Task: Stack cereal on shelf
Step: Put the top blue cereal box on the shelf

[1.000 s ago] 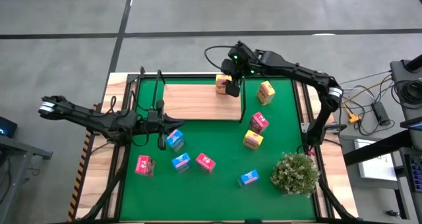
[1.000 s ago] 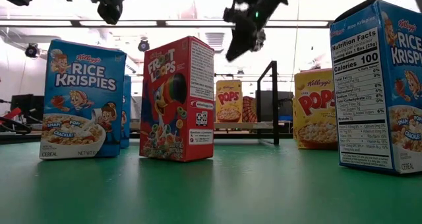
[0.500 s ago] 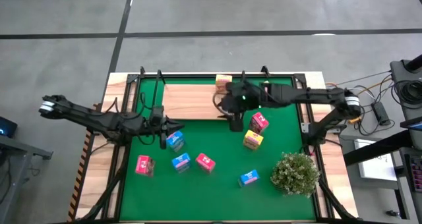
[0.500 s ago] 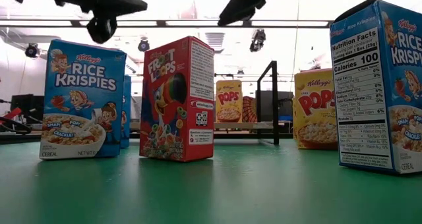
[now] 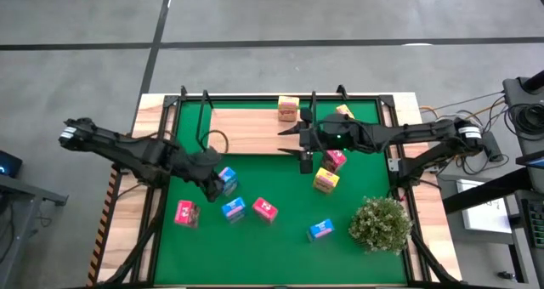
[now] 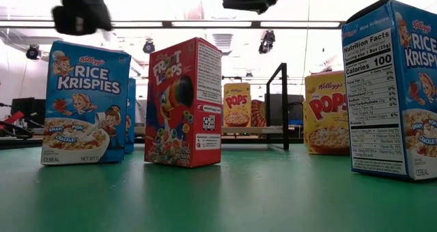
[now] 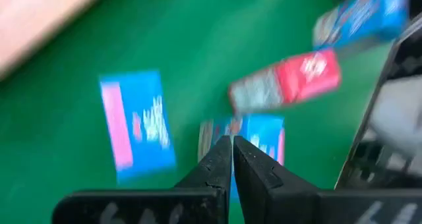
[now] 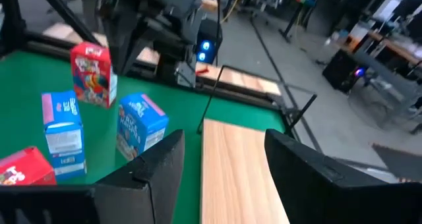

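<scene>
My dark right gripper (image 5: pixel 305 157), fingers spread and holding nothing, hangs over the flat light-wood shelf board's (image 5: pixel 255 132) right end.

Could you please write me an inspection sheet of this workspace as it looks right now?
Surface: green mat on the table.
Job's things: one yellow carton stands on the shelf; eight cartons lie off it, on the mat or beside the shelf.
Clutter: bushy plant at the mat's corner.
Grippers: left gripper shut, above the blue carton; right gripper open and empty, over the shelf's right end.
Cables: cables run on the floor beside the table.
Surroundings: grey floor.
</scene>
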You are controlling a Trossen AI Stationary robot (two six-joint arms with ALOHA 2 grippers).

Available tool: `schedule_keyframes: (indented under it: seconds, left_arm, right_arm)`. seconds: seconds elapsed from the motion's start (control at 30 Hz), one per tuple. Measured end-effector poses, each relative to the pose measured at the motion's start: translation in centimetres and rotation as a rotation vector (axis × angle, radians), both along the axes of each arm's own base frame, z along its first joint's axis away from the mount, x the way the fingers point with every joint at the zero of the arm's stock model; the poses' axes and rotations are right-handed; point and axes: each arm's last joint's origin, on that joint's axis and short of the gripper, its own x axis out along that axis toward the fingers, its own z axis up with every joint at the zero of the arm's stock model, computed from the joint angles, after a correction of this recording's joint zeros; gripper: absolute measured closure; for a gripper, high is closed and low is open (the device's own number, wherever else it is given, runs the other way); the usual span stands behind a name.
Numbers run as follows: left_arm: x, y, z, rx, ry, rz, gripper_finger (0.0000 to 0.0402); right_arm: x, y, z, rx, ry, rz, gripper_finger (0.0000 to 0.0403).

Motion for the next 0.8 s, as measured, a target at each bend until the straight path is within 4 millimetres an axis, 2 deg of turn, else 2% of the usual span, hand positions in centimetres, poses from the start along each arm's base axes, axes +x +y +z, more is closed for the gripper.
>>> schedule_keyframes:
  seconds: [0.23,0.37,0.47,0.67,0.8]
  left_arm:
    - [2.2,-0.9,1.0,0.009,0.159,0.036,0.0397]
    - [3.4,-1.3,1.0,0.022,0.214,0.047,0.0371]
    - [4.1,-1.4,0.4,0.031,0.259,0.060,0.0333]
    - [4.4,-0.8,-1.5,0.071,0.350,0.125,0.0233]
    - [4.4,-0.3,-1.8,0.151,0.365,0.153,0.0177]
  right_arm:
    - [-0.9,0.1,-0.9,0.007,-0.036,-0.001,0.0202]
    - [-0.9,0.1,-1.6,0.010,-0.016,-0.001,0.0202]
    - [-1.0,0.1,-2.3,0.017,0.003,-0.003,0.0202]
    - [-1.1,0.1,-3.0,0.048,0.023,-0.010,0.0202]
    - [-1.2,0.3,-3.1,0.060,0.036,-0.007,0.0202]
